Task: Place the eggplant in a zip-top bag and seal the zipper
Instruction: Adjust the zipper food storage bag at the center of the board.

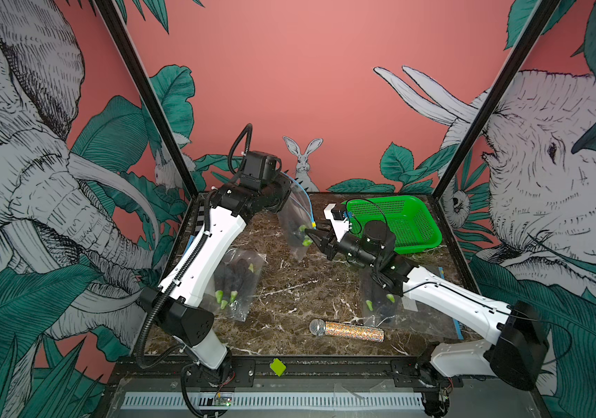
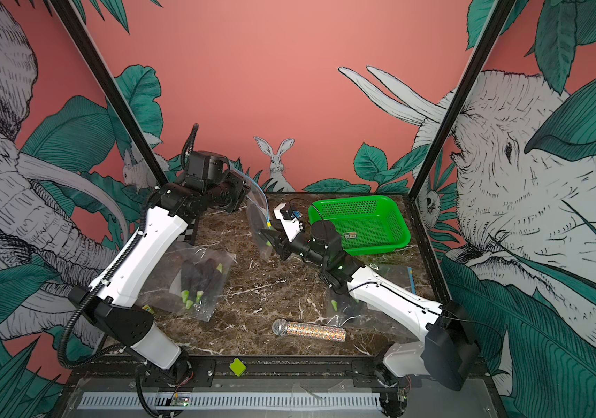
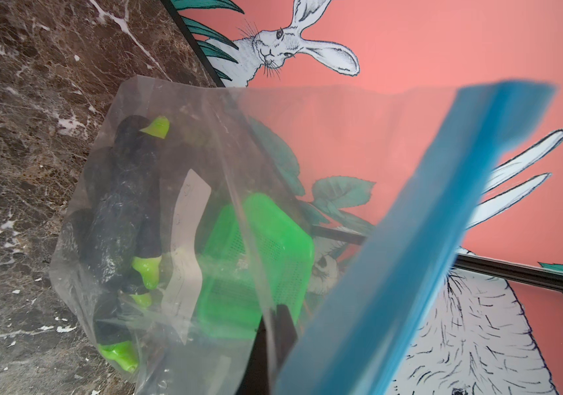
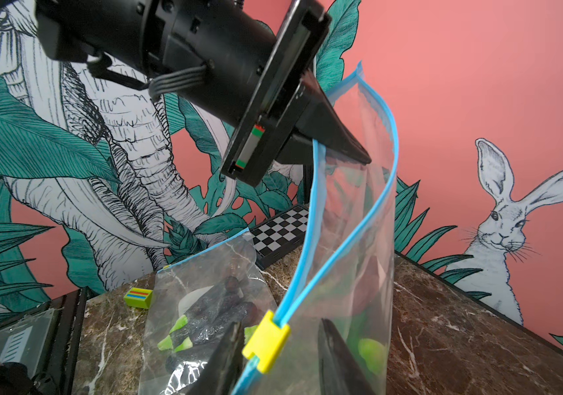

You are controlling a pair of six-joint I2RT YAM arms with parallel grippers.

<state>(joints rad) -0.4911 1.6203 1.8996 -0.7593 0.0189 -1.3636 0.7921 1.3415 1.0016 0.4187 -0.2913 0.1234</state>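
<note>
- The bag (image 1: pixel 294 217) hangs between the basket (image 1: pixel 390 213) and the left arm. The left gripper (image 4: pixel 352 150) is clamped tight on its top corner, probably as an anchor to keep the zipper (image 4: pixel 389 136) taut.
- The eggplants (image 3: pixel 119 205) sit in the bottom of the bag, so loading looks done. The zipper's two tracks gape apart above the slider (image 4: pixel 266 342), so sealing is not.
- The right gripper (image 4: pixel 282 325) reaches in from the basket side. Its jaws stand partly apart on either side of the yellow slider, one finger close against it and the other clear. I judge it is placed to pinch the slider and run it toward the held corner.
- Writing: a white label (image 3: pixel 187 246) inside the bag bears faint, unreadable marks. A small card (image 2: pixel 349 235) in the basket is too small to read.
</note>
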